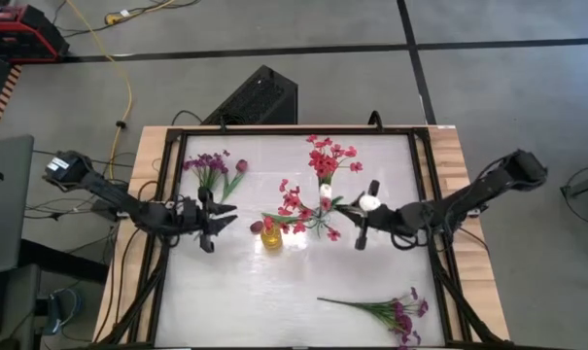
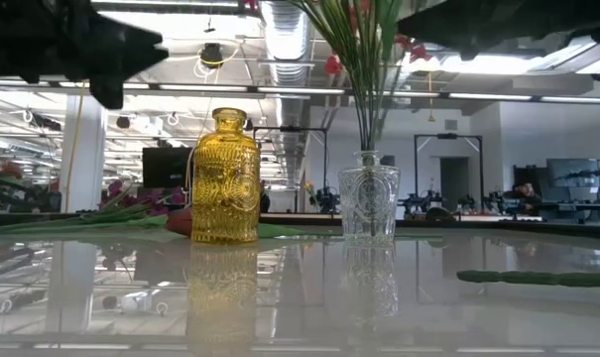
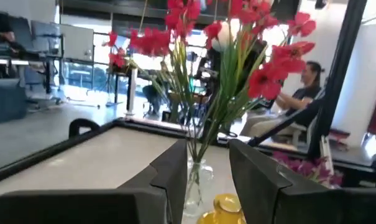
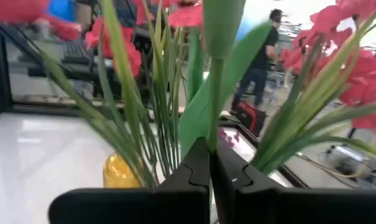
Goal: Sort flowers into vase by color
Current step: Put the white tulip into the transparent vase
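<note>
Look past the white table to eleven o'clock: black ribbed box on the grey floor. Farther out at ten, yellow cable snaking toward a red machine. Across the room, white pillar; seated person; standing person.

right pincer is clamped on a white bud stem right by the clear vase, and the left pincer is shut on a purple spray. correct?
Half right. The right pincer is shut on the white bud stem beside the clear vase. But the left wrist view shows the left pincer open and empty; the purple sprays lie on the table.
</note>
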